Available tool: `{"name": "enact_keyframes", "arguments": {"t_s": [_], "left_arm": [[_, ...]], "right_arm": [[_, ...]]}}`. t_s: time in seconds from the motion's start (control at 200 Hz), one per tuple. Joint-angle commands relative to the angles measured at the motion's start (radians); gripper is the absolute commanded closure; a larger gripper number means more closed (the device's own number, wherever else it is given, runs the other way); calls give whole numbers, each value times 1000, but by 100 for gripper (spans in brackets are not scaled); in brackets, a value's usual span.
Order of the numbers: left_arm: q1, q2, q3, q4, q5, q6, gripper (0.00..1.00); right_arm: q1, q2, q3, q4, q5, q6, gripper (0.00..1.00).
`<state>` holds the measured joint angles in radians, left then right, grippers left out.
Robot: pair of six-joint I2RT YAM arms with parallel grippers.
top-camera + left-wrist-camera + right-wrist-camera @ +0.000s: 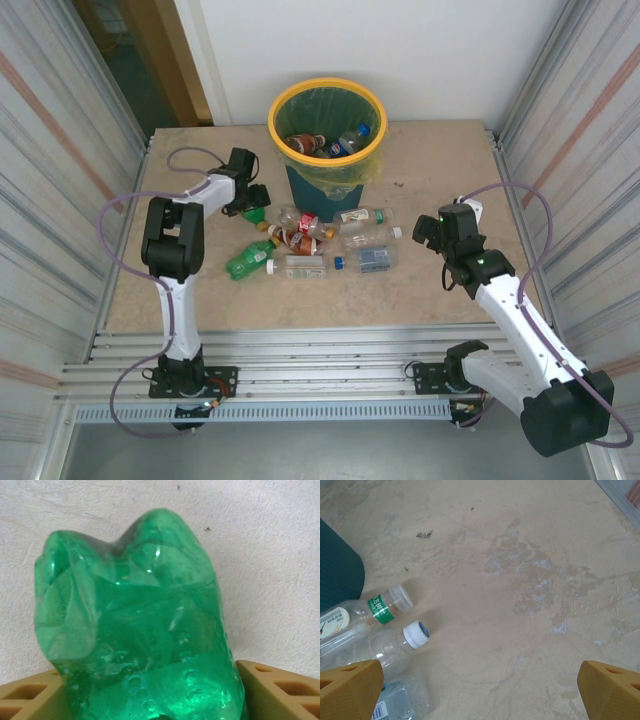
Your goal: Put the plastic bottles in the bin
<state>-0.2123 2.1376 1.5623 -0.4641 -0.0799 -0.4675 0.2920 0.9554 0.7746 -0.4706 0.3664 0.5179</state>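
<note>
The bin [275, 112], dark teal with a yellow rim and a yellow-green liner, stands at the back centre and holds a few bottles [335, 143]. My left gripper [247, 198] is closing on a crumpled green bottle [135, 630] just left of the bin; its tan fingers [280, 690] are on both sides of it. Several more bottles lie in front of the bin: a green one [250, 260], cola-coloured ones [300, 228] and clear ones [365, 238]. My right gripper [432, 228] hovers open to the right of them, with only bare table between its fingers [350, 685].
In the right wrist view a clear bottle with a green label [355, 616], a white-capped clear bottle [415, 634] and a crushed clear one [402, 700] lie at the left, beside the bin's teal wall [337, 565]. Corrugated walls close in both table sides.
</note>
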Motion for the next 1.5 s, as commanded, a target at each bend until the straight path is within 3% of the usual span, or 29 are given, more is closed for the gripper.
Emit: {"name": "enact_keyframes", "arguments": {"t_s": [0.0,0.255,0.466,0.751,1.067,1.262,1.493], "left_arm": [[18,19,-15,-23,-20,13,29],[45,-73,-117,51,-23,5,46],[47,-215,-194,94,-42,27,48],[42,-525,-273,119,9,62,48],[-65,-777,-223,164,73,115,48],[-141,-795,-121,220,101,134,48],[-204,-654,56,320,135,122,50]], "right_arm": [[-7,7,-10,1,12,35,2],[-6,12,-6,-4,14,47,2],[-5,7,-9,1,11,55,2],[-5,-5,-37,20,8,64,2],[-5,-44,-80,23,4,91,2],[-5,-82,-103,20,3,117,2],[-5,-102,-99,-22,16,164,2]]}}
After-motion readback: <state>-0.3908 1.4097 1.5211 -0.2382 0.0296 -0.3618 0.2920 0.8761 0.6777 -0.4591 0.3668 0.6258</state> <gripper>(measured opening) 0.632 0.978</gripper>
